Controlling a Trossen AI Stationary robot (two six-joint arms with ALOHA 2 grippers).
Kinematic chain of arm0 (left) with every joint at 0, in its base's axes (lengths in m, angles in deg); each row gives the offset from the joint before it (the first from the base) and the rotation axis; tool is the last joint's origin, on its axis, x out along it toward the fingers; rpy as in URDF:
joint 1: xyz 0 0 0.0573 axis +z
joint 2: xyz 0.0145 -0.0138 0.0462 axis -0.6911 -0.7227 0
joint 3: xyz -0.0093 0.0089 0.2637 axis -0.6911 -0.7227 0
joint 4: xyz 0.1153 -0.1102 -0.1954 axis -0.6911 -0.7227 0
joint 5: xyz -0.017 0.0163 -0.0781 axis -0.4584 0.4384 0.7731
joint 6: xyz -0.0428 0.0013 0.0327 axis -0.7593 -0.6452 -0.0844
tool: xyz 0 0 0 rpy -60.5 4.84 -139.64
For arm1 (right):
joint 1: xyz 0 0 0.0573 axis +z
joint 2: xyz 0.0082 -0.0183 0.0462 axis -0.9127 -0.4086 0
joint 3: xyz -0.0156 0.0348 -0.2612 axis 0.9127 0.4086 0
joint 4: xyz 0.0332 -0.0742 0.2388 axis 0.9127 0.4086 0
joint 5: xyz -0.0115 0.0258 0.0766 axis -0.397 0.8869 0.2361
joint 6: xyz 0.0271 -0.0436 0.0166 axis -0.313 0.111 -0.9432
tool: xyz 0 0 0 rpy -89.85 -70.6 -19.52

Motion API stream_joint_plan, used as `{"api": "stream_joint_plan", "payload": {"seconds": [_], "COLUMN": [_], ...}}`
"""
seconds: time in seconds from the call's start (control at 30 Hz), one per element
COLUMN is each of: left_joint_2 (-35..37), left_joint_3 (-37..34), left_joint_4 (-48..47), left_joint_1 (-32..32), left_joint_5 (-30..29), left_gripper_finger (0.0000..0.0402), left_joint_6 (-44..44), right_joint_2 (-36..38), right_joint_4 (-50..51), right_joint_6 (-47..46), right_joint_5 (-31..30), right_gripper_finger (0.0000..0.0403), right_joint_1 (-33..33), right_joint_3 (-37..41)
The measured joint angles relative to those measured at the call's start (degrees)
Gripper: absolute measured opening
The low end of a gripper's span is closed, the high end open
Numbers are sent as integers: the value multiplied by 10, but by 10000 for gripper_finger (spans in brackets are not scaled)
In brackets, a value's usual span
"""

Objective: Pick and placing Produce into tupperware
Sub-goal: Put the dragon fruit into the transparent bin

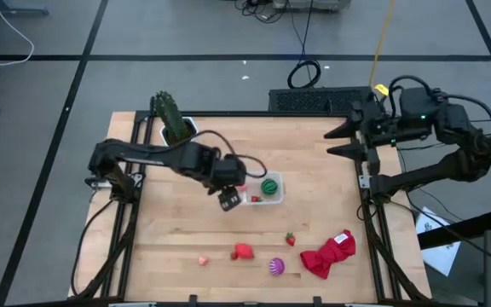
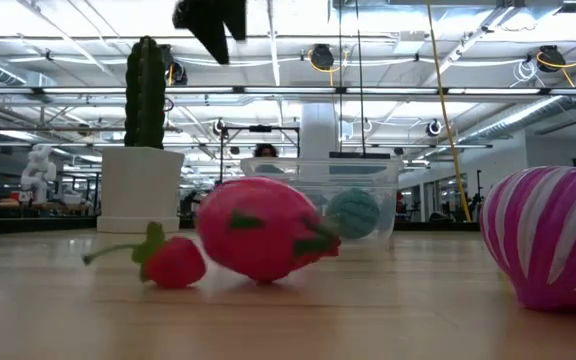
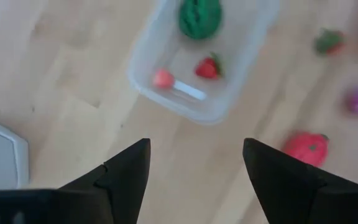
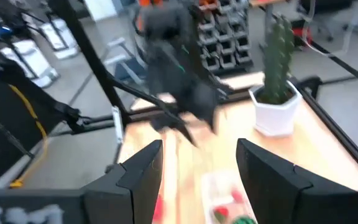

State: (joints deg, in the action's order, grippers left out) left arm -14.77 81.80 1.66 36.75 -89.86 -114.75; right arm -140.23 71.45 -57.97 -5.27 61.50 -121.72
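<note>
Left gripper (image 3: 194, 168) open, empty, above tupperware (image 1: 263, 188) | risk: you descend carelessly, fingers shove dragon fruit (image 1: 243, 251) away.

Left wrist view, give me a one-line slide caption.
Open left gripper above the tupperware holding a green striped ball and a strawberry.

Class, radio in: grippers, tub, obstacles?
Left gripper open, empty, above tub. Right gripper open, moving at table edge. Green ball, strawberry inside. Nothing blocking.
</note>
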Motion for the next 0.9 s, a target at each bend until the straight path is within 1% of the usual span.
{"api": "stream_joint_plan", "payload": {"seconds": [0.07,0.2,0.37,0.5,0.77,0.9], "left_joint_2": [9,12,12,12,8,8], "left_joint_3": [0,0,-1,-1,-1,-1], "left_joint_4": [-1,3,-4,2,61,97], "left_joint_1": [-17,-48,-87,-121,-159,-169], "left_joint_5": [4,4,-4,-15,-17,-31], "left_gripper_finger": [259,264,259,259,261,258], "left_joint_6": [-17,-55,-117,-155,-212,-253], "right_joint_2": [-1,-14,-27,-29,-29,-29], "right_joint_4": [16,27,26,21,20,20], "right_joint_6": [0,17,49,53,54,54], "right_joint_5": [-11,-12,-12,-11,-11,-11], "right_gripper_finger": [196,196,196,196,196,196], "right_joint_1": [0,0,0,0,0,0], "right_joint_3": [0,0,10,25,46,46]}}
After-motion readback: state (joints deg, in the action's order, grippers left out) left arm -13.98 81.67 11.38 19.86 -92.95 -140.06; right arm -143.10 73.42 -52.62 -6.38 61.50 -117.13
